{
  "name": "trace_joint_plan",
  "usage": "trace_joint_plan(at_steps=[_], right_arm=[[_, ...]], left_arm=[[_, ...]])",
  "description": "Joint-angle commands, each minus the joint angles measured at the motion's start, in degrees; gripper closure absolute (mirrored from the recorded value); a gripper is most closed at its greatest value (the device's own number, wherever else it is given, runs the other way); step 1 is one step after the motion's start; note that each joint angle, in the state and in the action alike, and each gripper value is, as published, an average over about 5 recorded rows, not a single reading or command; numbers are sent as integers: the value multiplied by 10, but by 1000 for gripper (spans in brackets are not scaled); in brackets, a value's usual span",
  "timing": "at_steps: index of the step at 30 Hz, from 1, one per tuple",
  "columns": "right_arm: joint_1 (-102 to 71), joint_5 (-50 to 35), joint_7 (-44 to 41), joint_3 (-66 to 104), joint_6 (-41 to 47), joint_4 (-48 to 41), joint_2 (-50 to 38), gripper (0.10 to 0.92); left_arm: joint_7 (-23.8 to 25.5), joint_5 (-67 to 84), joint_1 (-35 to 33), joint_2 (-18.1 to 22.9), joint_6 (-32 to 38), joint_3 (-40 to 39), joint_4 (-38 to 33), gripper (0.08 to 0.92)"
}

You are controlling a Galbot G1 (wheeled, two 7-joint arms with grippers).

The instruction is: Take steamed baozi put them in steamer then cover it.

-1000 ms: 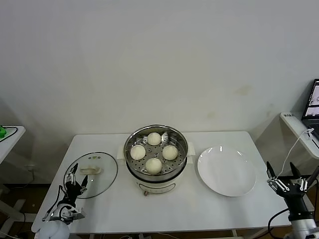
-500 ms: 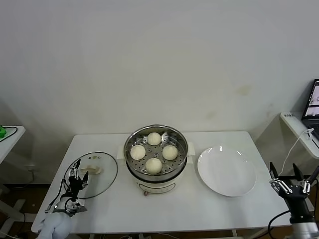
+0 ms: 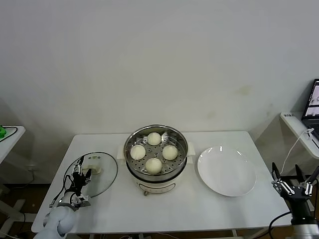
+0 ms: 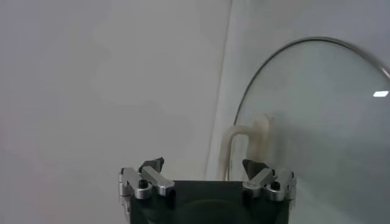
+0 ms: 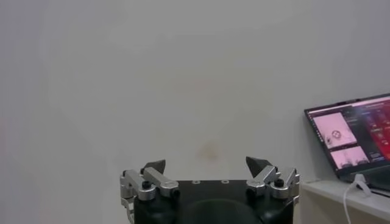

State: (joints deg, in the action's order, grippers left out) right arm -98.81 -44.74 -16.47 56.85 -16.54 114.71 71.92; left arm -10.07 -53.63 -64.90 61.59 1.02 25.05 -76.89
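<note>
Four pale baozi (image 3: 154,152) sit on the perforated tray inside the steel steamer (image 3: 156,172) at the table's middle. The glass cover (image 3: 102,183) lies flat on the table to the steamer's left, its cream handle (image 3: 93,170) up. My left gripper (image 3: 79,172) is open over the cover's near-left part, just short of the handle. In the left wrist view the handle (image 4: 247,143) stands just ahead of the open gripper (image 4: 203,165), on the lid (image 4: 317,122). My right gripper (image 3: 296,173) is open and empty, off the table's right edge; its wrist view (image 5: 206,164) faces the wall.
An empty white plate (image 3: 227,171) lies right of the steamer. A side table with a green thing (image 3: 2,131) stands at far left. A shelf with a laptop (image 3: 313,102) and cable stands at far right; the laptop screen shows in the right wrist view (image 5: 353,137).
My left gripper has moved forward over the cover toward its handle. My right gripper has drifted slightly right, away from the table.
</note>
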Motion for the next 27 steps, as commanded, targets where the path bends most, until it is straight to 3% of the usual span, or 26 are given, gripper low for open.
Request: trace_joint_plan(at_steps=[1,16,19,27], right_arm=[[-1,-3,-1,1,-1,0,1,203],[1,-5,-2,-1,-4,-3,5,202],[2,-5,-2,-2,-4,-4,5,203],[4,-9,-1,-2,-5,-6,3,203]], left_arm=[[0,-3,18,-1,-1,-6,19,177],[-13,-15,48,3,1,-12,57,182],[-16,-18,47,5,2,-13,59,233],[-31,-44,47,15,11,-13,74,467]])
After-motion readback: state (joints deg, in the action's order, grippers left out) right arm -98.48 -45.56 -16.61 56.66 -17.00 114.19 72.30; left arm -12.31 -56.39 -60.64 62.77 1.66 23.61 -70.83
